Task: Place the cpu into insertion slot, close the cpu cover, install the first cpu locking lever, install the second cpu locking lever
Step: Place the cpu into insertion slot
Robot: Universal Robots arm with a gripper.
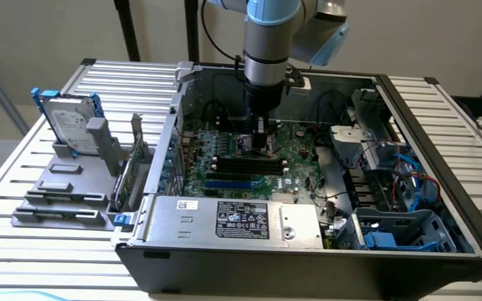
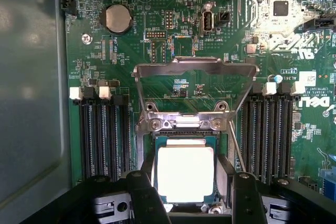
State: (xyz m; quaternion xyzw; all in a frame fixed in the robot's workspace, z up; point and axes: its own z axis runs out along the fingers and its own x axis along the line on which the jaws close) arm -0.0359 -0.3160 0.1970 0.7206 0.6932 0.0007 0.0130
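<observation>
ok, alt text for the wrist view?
The cpu lies silvery face up in the insertion slot, between the fingers of the open gripper, with the cpu cover flipped open beyond it. Around it is the green motherboard, with black memory slots on both sides.

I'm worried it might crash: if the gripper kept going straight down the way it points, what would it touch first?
Probably the cpu, silvery face up at the insertion slot, beneath the gripper. The cpu cover is swung open, out of that line. The gap between them is unclear.
</observation>
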